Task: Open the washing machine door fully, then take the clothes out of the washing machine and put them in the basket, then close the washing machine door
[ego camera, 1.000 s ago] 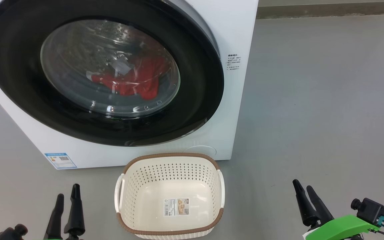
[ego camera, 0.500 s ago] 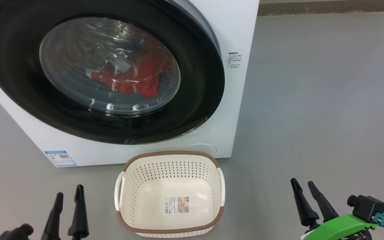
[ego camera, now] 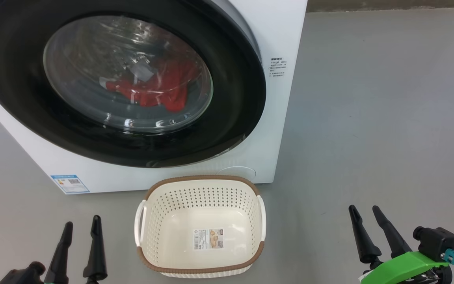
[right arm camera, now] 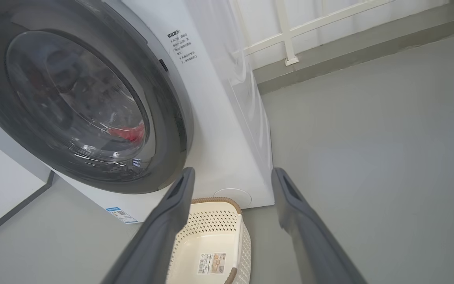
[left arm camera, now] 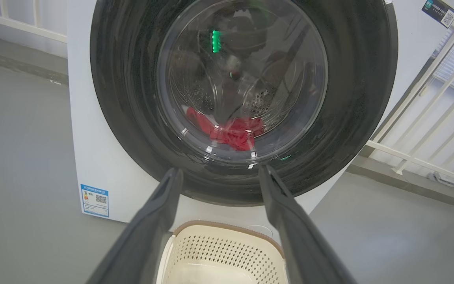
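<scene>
The white washing machine [ego camera: 278,35] [left arm camera: 101,157] [right arm camera: 219,130] stands ahead with its round black-rimmed door [ego camera: 227,118] [left arm camera: 353,98] [right arm camera: 172,130] against the front. Red clothes [ego camera: 156,88] [left arm camera: 233,132] [right arm camera: 128,133] lie in the drum behind the glass. The cream basket [ego camera: 199,185] [left arm camera: 227,236] [right arm camera: 211,221] sits on the floor before the machine, holding nothing but a sticker. My left gripper [ego camera: 82,223] [left arm camera: 219,171] is open, low and left of the basket. My right gripper [ego camera: 365,209] [right arm camera: 231,173] is open, low and right of it.
Grey floor [ego camera: 369,118] spreads to the right of the machine. A white railing [left arm camera: 428,118] [right arm camera: 290,35] runs behind it along a low wall ledge. A blue label [ego camera: 69,183] marks the machine's lower front.
The whole head view has shifted slightly, so the camera moved. Both grippers have crept a little upward in the view, still open.
</scene>
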Tool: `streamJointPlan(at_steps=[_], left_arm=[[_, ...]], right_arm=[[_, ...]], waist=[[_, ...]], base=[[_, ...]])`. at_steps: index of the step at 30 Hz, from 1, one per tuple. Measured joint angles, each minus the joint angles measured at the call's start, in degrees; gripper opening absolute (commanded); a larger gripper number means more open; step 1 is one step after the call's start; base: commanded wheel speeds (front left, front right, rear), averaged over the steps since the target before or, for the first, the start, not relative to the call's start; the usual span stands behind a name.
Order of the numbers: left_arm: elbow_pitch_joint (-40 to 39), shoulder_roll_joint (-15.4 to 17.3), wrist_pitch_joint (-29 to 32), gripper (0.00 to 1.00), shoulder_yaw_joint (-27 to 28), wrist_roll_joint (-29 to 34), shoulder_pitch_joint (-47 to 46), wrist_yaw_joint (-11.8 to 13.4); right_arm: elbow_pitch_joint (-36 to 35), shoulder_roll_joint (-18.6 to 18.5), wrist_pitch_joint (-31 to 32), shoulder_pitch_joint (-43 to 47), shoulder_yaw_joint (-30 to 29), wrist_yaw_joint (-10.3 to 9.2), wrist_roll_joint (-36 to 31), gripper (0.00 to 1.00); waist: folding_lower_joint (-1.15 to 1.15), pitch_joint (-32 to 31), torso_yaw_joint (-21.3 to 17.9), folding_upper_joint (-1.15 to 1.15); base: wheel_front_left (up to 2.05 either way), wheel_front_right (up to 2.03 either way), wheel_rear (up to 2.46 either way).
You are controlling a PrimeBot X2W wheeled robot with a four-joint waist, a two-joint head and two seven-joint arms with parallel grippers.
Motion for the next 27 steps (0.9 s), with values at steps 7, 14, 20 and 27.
streamJointPlan(at_steps=[7, 14, 20, 27], left_arm=[[-0.21, 0.08, -1.02, 1.0, -0.32, 4.26, 0.0, 0.0], [-0.75, 0.13, -2.53, 1.0, -0.31, 9.76, 0.02, -0.01], [-1.76, 0.18, -3.49, 1.0, -0.41, 13.68, 0.15, -0.01], [-2.14, 0.23, -4.04, 1.0, -0.64, 16.62, 0.85, 0.0]], right_arm=[[-0.76, 0.59, -1.02, 0.02, -1.35, 0.0, -5.15, 1.0], [-1.78, 1.31, -2.36, 0.07, -3.1, 0.0, -11.55, 1.0], [-2.78, 1.56, -3.46, 0.38, -4.27, 0.0, -16.18, 1.0], [-3.79, 1.63, -4.03, 1.12, -5.02, 0.0, -19.47, 1.0]], waist=[[0.0, 0.35, -0.29, 0.0], [0.0, 0.59, -0.93, 0.0], [0.0, 0.64, -1.12, 0.0], [0.0, 0.54, -0.99, 0.0]], base=[[0.0, 0.0, 0.0], [0.0, 0.0, 0.0], [0.0, 0.0, 0.0], [0.0, 0.0, 0.0]])
